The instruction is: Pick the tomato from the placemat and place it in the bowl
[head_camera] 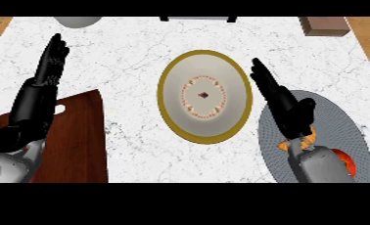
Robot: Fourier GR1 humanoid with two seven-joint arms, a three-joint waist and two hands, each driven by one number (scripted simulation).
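Grey forearm metal fills the near right corner, and behind it peeks the tomato point(347, 163), a red-orange bit showing at the arm's right edge. It lies on the placemat point(339, 121), a round grey mat just right of the bowl point(205, 97). Most of the tomato is hidden by the forearm, so I cannot tell how much of it touches the mat. A smaller orange patch shows at the wrist, left of the tomato, and what it belongs to is unclear.

Above the mat's left part, just right of the bowl, the right hand point(289, 109) stretches away from the viewer with its fingers straight and together, the thumb standing out to the right. It grips nothing. Its fingertips reach level with the bowl's far rim.

Well left of the bowl, a dark wooden board point(80, 136) sits at the near left of the white marble counter point(130, 48). The left hand point(43, 87) shows over the board's left edge, open with fingers pointing up, holding nothing.

At the middle stands the bowl itself, pale inside with a gold-olive rim and a ring of small reddish marks round a dark spot at its bottom.

Farther off, beyond the bowl to the left, a pale rounded object point(78, 21) is cut off by the edge. Beyond it to the right lies a brown block point(325, 26).
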